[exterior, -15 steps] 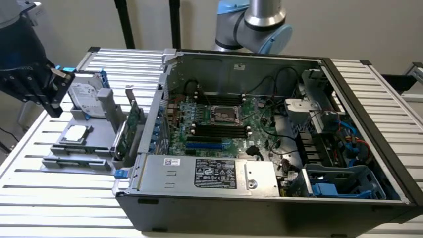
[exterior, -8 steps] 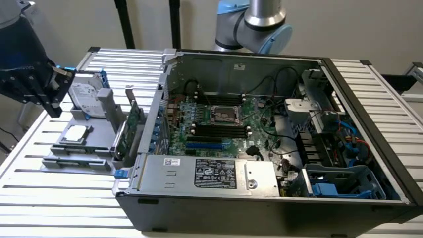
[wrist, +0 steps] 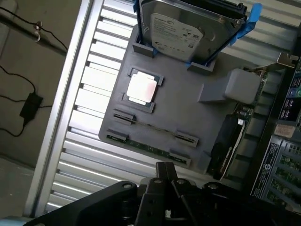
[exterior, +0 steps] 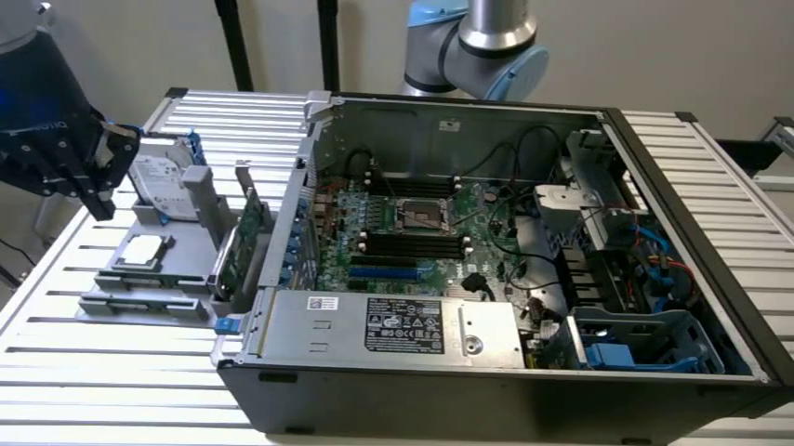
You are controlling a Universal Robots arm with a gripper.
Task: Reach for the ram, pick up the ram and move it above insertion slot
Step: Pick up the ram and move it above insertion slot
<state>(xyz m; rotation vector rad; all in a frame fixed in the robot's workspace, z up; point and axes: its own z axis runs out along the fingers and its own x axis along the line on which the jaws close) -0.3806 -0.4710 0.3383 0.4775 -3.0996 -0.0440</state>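
I see the pincer (exterior: pixel 99 200) up at about ten o'clock in the exterior view, hanging over the far end of the grey holder tray (exterior: pixel 174 279) that sits on the slatted surface (exterior: pixel 87 381). Through the wrist view I see its fingers pressed together, tips meeting (wrist: pixel 164 167), with nothing between them.

The ram (wrist: pixel 146 145) is not in the grip. It stands on its long edge in the tray (wrist: pixel 188 108), caught between two small grey clips, with a sliver of green board showing along its length. A second thin stick (wrist: pixel 155 128) runs parallel just beside it in its own pair of clips, on the side farther from the fingertips. In the wrist view the ram is the tray's closest item to the fingertips, yet clearly apart from them and below. In the exterior view the clip end of the tray lies at roughly five o'clock from the pincer.

Past the sticks on the same tray I see a square processor (wrist: pixel 141 88) lying flat in its recess, and beyond it a silver hard drive (wrist: pixel 181 28) propped upright. A green expansion card (exterior: pixel 252 232) stands along the tray's edge nearest the open computer case (exterior: pixel 694 307). Inside the case, the motherboard (exterior: pixel 490 209) lies flat with its long black slots (exterior: pixel 410 243) near the middle, well away from the pincer at about three o'clock from it.
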